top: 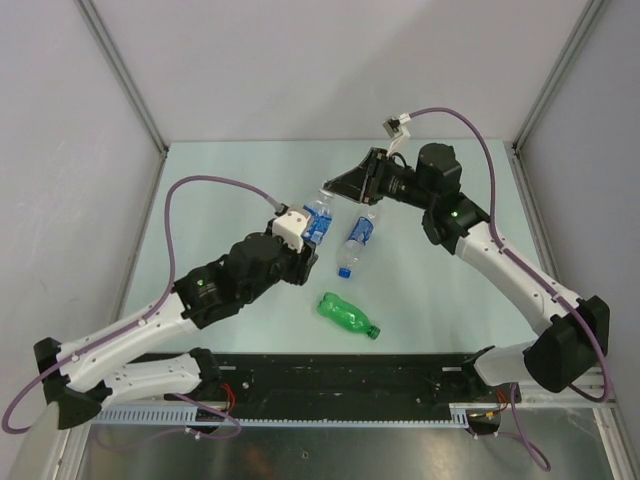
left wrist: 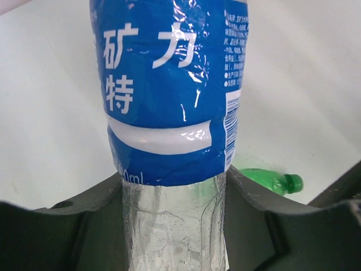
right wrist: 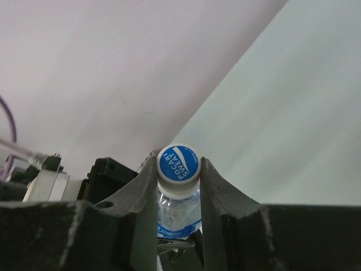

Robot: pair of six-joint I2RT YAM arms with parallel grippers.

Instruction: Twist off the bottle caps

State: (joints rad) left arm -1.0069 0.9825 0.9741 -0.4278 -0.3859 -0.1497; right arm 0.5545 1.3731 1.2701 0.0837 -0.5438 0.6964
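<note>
While the left tool (left wrist: 172, 231) clamps the clear lower body of a blue-labelled bottle (left wrist: 169, 84) near the middle of the tabletop (top: 220, 190), the right tool (right wrist: 178, 170) is clenched on its blue cap (right wrist: 178, 162). A second labelled bottle (top: 356, 240) and the green bottle (top: 343, 312) lie just beside it, the green one close to the front tabletop edge.

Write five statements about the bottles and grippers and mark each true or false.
1. The left gripper grips the held bottle by its body. True.
2. The right gripper hangs open. False: it is shut on the blue cap.
3. The green bottle lies on its side on the table. True.
4. The green bottle has no cap. False: its green cap is on.
5. The second blue-labelled bottle stands upright. False: it lies on the table.
</note>
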